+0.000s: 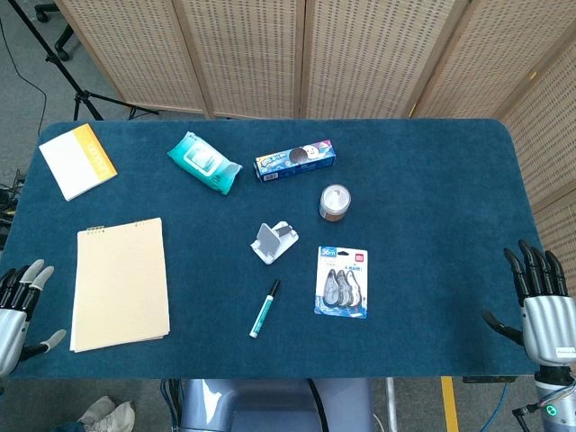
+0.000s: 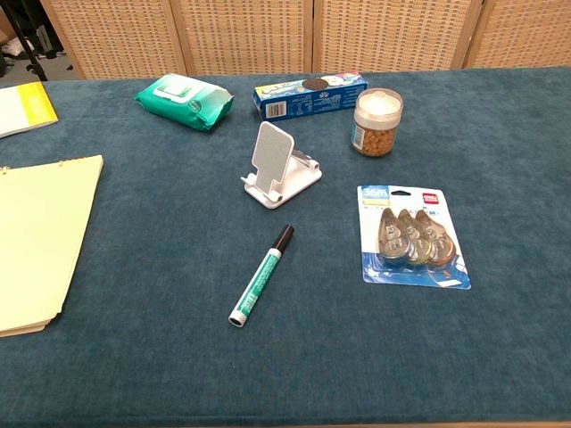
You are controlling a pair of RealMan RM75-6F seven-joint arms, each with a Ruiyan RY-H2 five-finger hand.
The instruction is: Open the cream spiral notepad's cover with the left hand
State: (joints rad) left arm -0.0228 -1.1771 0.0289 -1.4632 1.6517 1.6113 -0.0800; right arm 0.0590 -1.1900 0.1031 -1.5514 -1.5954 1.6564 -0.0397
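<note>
The cream spiral notepad (image 1: 121, 283) lies flat and closed on the left side of the blue table, its binding along the far edge; the chest view shows it as a cream notepad (image 2: 36, 241) at the left border. My left hand (image 1: 18, 301) hovers at the table's left front corner, to the left of the notepad, fingers spread, holding nothing. My right hand (image 1: 542, 297) stays at the right front edge, fingers apart and empty. Neither hand appears in the chest view.
On the table (image 1: 432, 180) are a white and orange booklet (image 1: 78, 160), a teal wipes pack (image 1: 203, 162), a biscuit box (image 1: 295, 159), a small jar (image 1: 335, 202), a white phone stand (image 1: 274, 241), a green marker (image 1: 265, 308) and a correction-tape pack (image 1: 342, 282).
</note>
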